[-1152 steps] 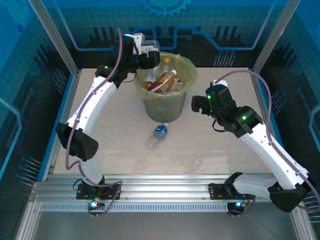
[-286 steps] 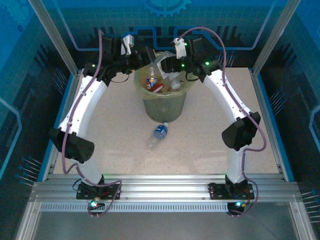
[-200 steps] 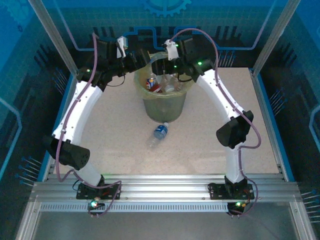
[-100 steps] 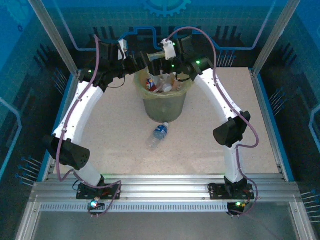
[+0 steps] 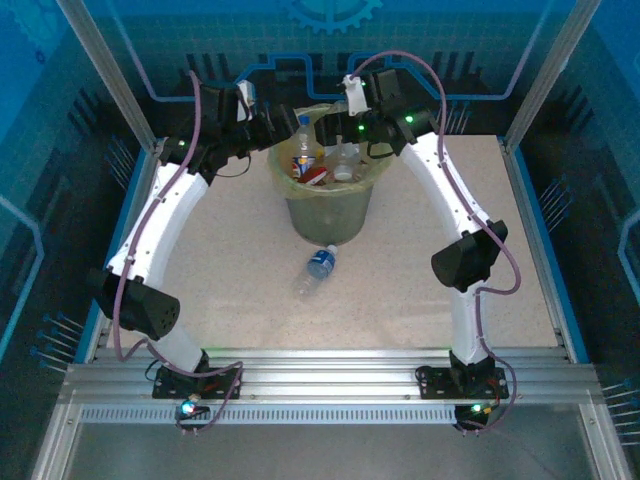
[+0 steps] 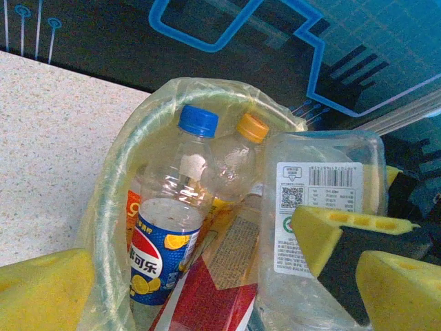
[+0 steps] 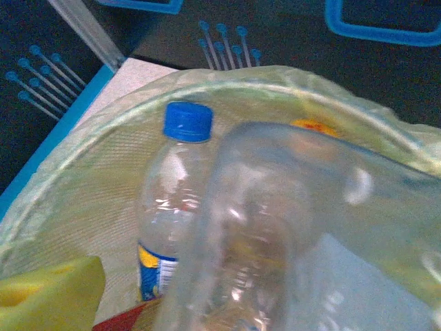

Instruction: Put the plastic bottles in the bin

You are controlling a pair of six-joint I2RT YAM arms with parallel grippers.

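The bin (image 5: 330,215), olive green with a yellow-green bag liner, stands at the back middle of the table and holds several plastic bottles. A blue-capped bottle (image 6: 172,227) stands upright in it beside an orange-capped one (image 6: 241,155). A large clear bottle (image 6: 313,207) with a white label leans at the bin's right side. My right gripper (image 5: 348,125) hangs open over the far right rim, its yellow pad (image 7: 48,293) apart from that clear bottle (image 7: 275,234). At the left rim my left gripper (image 5: 272,128) is open and holds nothing. One blue-labelled bottle (image 5: 317,268) lies on the table in front of the bin.
Frame posts and blue panels close off the back and both sides right behind the bin. The speckled tabletop (image 5: 220,260) stretches open to the left, right and front of the bin. Both arms arch up from the near rail.
My right gripper's jaws have narrowed slightly, and the clear bottle now rests in the bin; the gripper has drawn back a little to the right. The left arm has stayed put.
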